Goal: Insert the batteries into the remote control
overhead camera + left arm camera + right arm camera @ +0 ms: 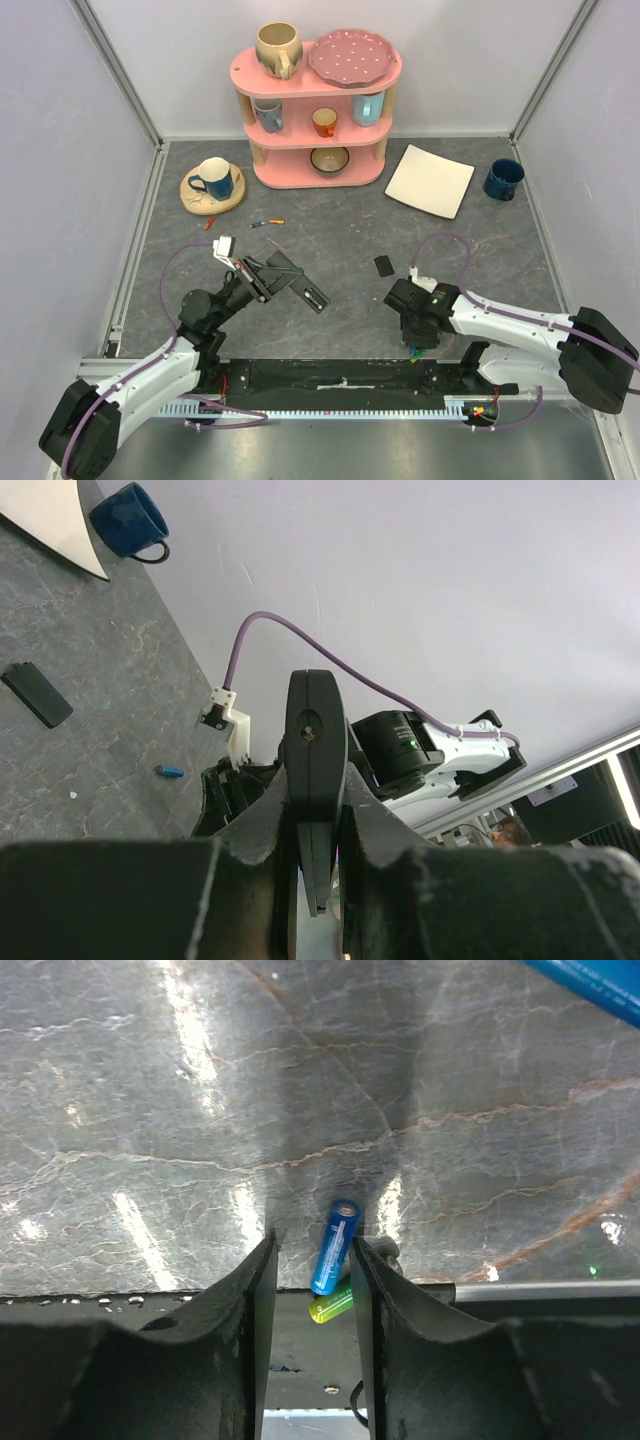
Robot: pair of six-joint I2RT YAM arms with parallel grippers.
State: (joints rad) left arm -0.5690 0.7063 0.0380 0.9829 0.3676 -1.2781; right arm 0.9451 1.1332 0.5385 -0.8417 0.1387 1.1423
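Note:
My left gripper [283, 278] is shut on the remote control [311, 293], a slim black bar held above the table. The left wrist view shows the remote [315, 730] edge-on, clamped between the fingers of that gripper [318, 818]. My right gripper [413, 338] points down at the table's near edge. In the right wrist view it [312, 1252] is open around a blue battery [335, 1245], which leans against the right finger. A yellow-green battery [330, 1307] lies under it. Orange and red batteries [268, 223] lie further back. A blue battery [170, 771] lies beside the right arm.
A small black cover [384, 266] lies mid-table, also in the left wrist view [37, 694]. A pink shelf [318, 120] with cups stands at the back. Also there: a white plate [430, 180], a blue mug [503, 179] and a blue mug on a coaster [213, 178]. A blue object [590, 980] shows top right.

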